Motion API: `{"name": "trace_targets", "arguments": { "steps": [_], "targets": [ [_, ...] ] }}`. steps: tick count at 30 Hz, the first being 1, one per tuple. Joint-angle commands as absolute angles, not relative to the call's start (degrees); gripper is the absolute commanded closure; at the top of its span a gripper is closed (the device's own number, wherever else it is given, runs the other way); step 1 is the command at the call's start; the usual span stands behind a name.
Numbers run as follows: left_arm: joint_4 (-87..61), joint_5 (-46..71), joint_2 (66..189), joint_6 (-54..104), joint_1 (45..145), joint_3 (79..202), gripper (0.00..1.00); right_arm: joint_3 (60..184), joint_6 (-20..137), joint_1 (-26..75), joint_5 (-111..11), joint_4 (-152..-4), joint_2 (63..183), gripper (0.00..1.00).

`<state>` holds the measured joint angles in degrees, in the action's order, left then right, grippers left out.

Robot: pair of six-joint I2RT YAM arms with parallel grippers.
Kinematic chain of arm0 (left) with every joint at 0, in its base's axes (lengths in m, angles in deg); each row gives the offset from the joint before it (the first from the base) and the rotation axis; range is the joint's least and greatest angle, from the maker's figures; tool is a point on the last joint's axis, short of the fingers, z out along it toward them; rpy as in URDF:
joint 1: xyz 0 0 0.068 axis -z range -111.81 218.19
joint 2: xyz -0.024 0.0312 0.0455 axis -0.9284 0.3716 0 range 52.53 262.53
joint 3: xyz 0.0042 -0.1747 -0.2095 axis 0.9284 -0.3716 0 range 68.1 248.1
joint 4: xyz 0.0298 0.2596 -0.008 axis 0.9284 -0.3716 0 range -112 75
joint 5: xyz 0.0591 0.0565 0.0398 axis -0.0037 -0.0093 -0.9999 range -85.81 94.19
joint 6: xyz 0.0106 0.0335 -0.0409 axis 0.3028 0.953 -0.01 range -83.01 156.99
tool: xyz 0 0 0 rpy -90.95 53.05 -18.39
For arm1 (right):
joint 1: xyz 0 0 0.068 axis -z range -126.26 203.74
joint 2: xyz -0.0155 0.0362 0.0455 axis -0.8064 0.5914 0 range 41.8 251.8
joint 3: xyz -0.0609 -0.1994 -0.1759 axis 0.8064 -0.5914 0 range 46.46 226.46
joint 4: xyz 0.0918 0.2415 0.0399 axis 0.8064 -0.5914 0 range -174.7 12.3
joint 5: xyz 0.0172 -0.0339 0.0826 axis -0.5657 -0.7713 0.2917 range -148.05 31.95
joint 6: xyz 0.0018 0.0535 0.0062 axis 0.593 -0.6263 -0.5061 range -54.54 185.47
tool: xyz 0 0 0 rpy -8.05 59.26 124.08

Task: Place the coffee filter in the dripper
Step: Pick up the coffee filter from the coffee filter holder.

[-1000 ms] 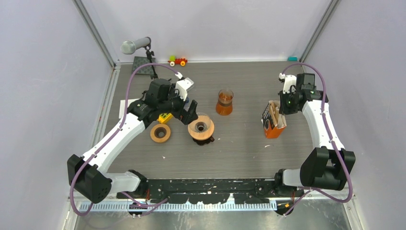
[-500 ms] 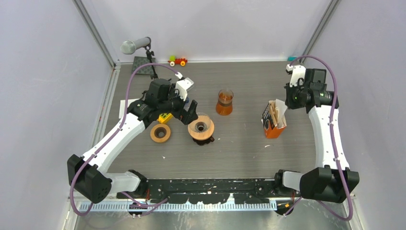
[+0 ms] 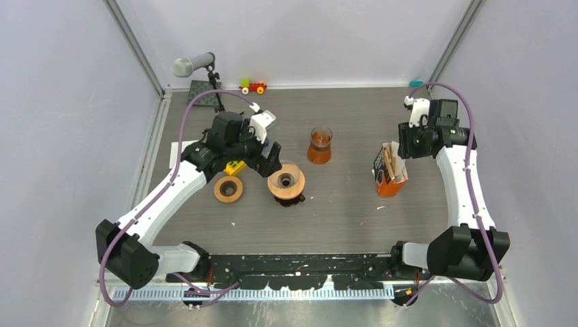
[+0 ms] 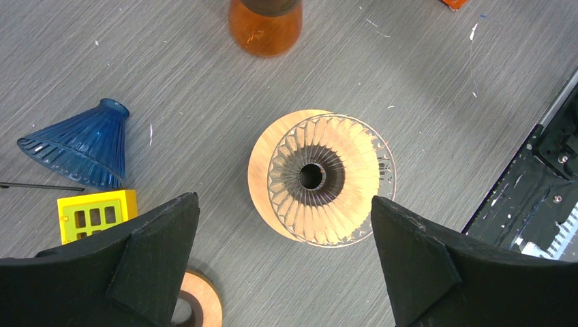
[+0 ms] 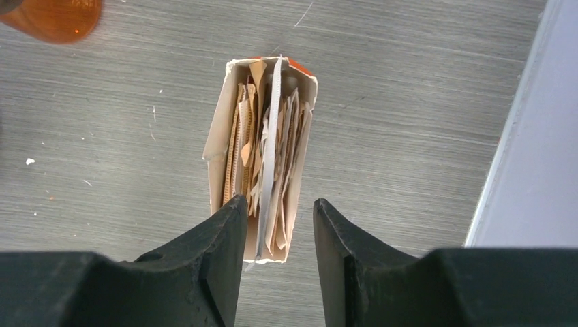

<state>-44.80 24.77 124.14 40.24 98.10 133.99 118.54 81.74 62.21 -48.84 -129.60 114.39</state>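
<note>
Our left fingers (image 4: 150, 259) are spread wide and hold nothing, hanging over the glass dripper (image 4: 320, 178) on the counter (image 4: 443, 102). Our right fingers (image 5: 218, 252) are partly apart, gripping nothing, just above the open box (image 5: 221, 129) where the coffee filters (image 5: 262, 136) stand packed upright, well apart from the dripper.

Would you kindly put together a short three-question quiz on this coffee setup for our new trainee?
1. True or false: the dripper is empty.
2. Multiple choice: the right gripper hangs over the A) filter box, B) dripper, C) toy car.
3. Fill in: the left gripper has its jaws ___, one on either side of the dripper.

Key: 1 true; 2 A; 3 open.
</note>
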Motion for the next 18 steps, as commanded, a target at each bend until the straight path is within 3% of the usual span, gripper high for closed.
{"name": "trace_targets", "arguments": {
  "steps": [1, 4, 10, 18],
  "targets": [
    [-42.53, 25.28, 123.18, 40.32, 97.9, 135.07, 0.01, 117.5, 80.55, 62.45, -46.33, -127.76, 115.22, 0.6],
    [-42.56, 25.28, 123.35, 40.33, 97.92, 135.16, 0.01, 118.06, 80.44, 62.45, -45.51, -128.27, 115.66, 0.79],
    [-42.69, 24.77, 123.37, 40.8, 97.94, 135.43, 0.01, 121.88, 80.04, 62.44, -45.07, -129.25, 113.16, 0.99],
    [-42.78, 24.41, 123.67, 41.12, 97.91, 135.9, 0.01, 126.41, 80.73, 62.44, -44.78, -132.81, 111.49, 1.0]
  ]
}}
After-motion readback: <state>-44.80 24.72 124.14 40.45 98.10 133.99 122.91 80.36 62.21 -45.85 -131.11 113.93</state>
